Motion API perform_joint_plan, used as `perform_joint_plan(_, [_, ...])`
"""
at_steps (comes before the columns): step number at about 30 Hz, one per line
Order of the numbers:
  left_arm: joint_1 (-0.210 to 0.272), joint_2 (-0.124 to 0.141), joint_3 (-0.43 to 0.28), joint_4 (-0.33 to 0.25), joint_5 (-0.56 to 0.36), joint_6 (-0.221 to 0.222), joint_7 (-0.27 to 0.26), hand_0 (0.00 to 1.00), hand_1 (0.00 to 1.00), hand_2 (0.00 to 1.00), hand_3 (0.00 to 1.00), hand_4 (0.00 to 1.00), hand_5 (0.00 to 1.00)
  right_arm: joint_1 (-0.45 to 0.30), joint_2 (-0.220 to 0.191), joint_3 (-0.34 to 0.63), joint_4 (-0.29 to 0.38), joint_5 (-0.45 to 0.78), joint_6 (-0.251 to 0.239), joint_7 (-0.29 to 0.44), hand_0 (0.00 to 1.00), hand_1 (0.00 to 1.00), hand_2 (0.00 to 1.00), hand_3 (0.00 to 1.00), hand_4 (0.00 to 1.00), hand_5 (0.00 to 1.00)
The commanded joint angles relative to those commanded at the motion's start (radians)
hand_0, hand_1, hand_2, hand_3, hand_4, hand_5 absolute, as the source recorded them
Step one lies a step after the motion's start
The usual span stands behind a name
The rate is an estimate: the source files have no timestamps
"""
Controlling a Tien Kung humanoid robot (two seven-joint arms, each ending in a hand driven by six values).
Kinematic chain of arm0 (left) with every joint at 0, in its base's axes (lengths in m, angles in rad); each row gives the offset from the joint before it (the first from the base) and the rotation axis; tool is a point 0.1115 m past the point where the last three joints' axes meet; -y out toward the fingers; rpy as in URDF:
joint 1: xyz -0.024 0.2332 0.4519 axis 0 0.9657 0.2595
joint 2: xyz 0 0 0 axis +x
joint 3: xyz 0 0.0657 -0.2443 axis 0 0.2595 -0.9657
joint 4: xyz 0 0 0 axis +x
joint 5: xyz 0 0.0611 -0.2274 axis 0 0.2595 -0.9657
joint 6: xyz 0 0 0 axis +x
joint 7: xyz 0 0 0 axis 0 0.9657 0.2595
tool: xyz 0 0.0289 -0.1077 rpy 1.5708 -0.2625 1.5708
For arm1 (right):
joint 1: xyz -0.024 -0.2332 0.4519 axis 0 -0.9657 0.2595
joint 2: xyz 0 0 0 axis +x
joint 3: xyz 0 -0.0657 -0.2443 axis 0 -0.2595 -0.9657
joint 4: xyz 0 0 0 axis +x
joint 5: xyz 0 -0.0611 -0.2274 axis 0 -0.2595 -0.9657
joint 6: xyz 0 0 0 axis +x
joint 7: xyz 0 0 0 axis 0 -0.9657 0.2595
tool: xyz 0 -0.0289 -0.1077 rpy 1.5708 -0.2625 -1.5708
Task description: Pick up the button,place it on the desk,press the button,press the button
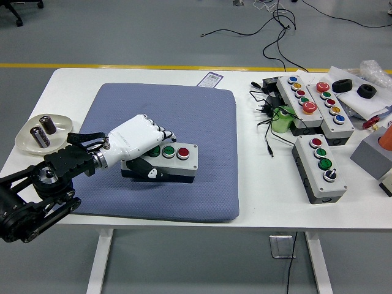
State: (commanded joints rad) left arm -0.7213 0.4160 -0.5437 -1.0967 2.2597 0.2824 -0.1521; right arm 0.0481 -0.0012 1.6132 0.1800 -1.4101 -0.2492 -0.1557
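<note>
A grey button box (175, 160) with a black base, carrying green buttons and one red button, is over the middle of the blue-grey pad (202, 116). My left hand (147, 150), white with a black arm behind it, is shut on the box's left end, fingers over the top and thumb against the front. I cannot tell whether the box touches the pad. The right hand is out of view.
A white dish (23, 139) with small cylinders is at the left edge. Several other button boxes (321, 165), a green item (283, 119) and tangled cables (267, 110) lie on the right side of the white table (73, 76).
</note>
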Motion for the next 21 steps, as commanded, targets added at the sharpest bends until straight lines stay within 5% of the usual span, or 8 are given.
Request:
perform_joint_plan(3, [0.002, 0.005, -0.006, -0.016, 0.004, -0.040, 0.019, 0.029, 0.002, 0.012, 0.398, 0.768, 0.572, 0.000, 0.000, -0.002, 0.000, 0.000, 0.000, -0.001, 0.536, 0.669, 0.730, 0.626, 0.315, 0.138])
perform_joint_plan(4, [0.003, 0.007, -0.010, -0.022, 0.009, -0.061, 0.028, 0.118, 0.265, 0.420, 0.883, 0.841, 0.683, 0.000, 0.000, -0.002, 0.000, 0.000, 0.000, -0.001, 0.537, 0.669, 0.730, 0.625, 0.314, 0.137])
perform_joint_plan(9, [0.015, 0.017, -0.035, -0.041, -0.011, -0.173, 0.046, 0.118, 0.265, 0.420, 0.883, 0.841, 0.683, -0.001, 0.000, 0.001, 0.000, -0.003, 0.001, -0.001, 0.537, 0.669, 0.730, 0.625, 0.314, 0.137])
perform_joint_plan(10, [0.018, 0.020, -0.039, -0.044, -0.011, -0.188, 0.048, 0.672, 0.785, 0.945, 0.998, 0.915, 0.662, -0.001, 0.000, 0.001, 0.000, -0.003, 0.000, -0.001, 0.535, 0.669, 0.730, 0.625, 0.313, 0.136])
perform_joint_plan(15, [0.038, 0.032, -0.055, -0.074, -0.031, -0.208, 0.041, 0.672, 0.785, 0.945, 0.998, 0.915, 0.662, 0.000, 0.000, 0.004, 0.000, -0.006, 0.001, -0.001, 0.535, 0.669, 0.730, 0.625, 0.313, 0.136])
perform_joint_plan(16, [0.043, 0.033, -0.063, -0.085, -0.042, -0.207, 0.040, 0.998, 0.998, 0.998, 0.998, 0.986, 0.575, 0.000, 0.000, 0.006, 0.000, -0.008, 0.001, -0.001, 0.535, 0.669, 0.730, 0.625, 0.313, 0.135])
perform_joint_plan(21, [0.088, 0.028, -0.141, -0.179, -0.108, -0.180, 0.042, 0.998, 0.998, 0.998, 0.998, 0.986, 0.575, -0.001, 0.001, 0.012, 0.000, -0.016, 0.002, -0.002, 0.535, 0.669, 0.730, 0.625, 0.313, 0.135])
